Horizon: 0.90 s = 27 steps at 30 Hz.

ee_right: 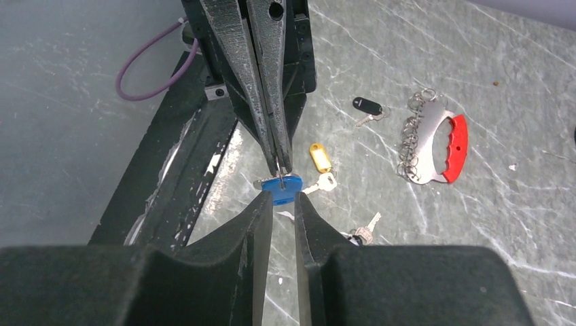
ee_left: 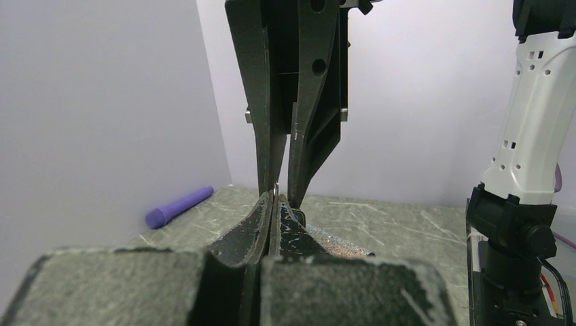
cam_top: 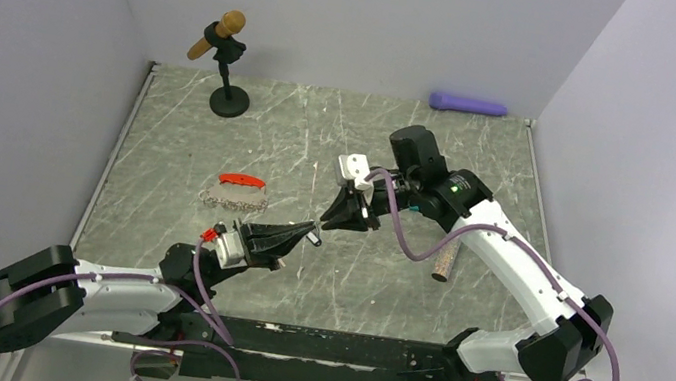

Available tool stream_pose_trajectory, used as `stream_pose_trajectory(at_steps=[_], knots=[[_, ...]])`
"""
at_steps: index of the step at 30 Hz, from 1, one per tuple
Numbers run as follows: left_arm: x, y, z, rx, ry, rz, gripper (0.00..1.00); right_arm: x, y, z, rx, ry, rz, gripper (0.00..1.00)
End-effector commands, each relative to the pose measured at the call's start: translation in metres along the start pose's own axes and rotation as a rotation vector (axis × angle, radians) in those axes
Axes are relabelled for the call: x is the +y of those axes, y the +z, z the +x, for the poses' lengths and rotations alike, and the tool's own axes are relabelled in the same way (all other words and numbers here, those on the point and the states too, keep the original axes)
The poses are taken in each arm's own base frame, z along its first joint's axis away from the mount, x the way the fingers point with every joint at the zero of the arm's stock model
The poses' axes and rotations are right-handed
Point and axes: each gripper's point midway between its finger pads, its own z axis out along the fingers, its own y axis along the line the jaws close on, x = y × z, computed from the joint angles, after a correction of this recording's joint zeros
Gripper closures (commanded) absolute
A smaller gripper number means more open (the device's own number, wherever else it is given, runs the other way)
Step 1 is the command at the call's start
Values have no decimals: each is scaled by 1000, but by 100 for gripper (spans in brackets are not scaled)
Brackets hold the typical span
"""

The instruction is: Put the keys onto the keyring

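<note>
The keyring lies on the table left of centre, a red clip (cam_top: 243, 179) on a bunched silver chain (cam_top: 233, 199); it also shows in the right wrist view (ee_right: 458, 146). My two grippers meet tip to tip above the table. My left gripper (cam_top: 310, 238) (ee_left: 275, 197) is shut on the small metal ring of the blue-tagged key (ee_right: 282, 188). My right gripper (cam_top: 322, 226) (ee_right: 283, 198) has its jaws a narrow gap apart, closing on the tag's near end. A yellow-tagged key (ee_right: 319, 157), a black-tagged key (ee_right: 367, 105) and one more key (ee_right: 367, 229) lie on the table below.
A brown-headed microphone on a black stand (cam_top: 227, 63) is at the back left. A purple cylinder (cam_top: 468, 104) lies along the back wall. A glittery tube (cam_top: 445, 262) lies under the right arm. Walls close in the table on three sides.
</note>
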Motion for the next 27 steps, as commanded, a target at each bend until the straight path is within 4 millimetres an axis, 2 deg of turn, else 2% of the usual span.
stream_pose_trajectory(at_steps=[1,10,13,19,23,24,27], knots=[[1,7,-42,-164,9,-1,100,0,2,-16,-51,-34,-21,78],[2,6,-42,-162,7,-6,100,0,6,-22,-64,-32,-36,82],[2,6,-42,-162,7,-7,100,3,7,-22,-65,-30,-45,86],[2,6,-41,-160,8,-7,100,4,6,-23,-61,-39,-51,100],[2,4,-38,-151,-1,-12,99,4,3,-22,-37,-48,-42,100],[3,2,-37,-146,-7,-18,93,4,2,-20,-19,-51,-38,100],[4,-8,-28,-111,-5,-28,60,4,-5,-8,64,-85,-20,100]])
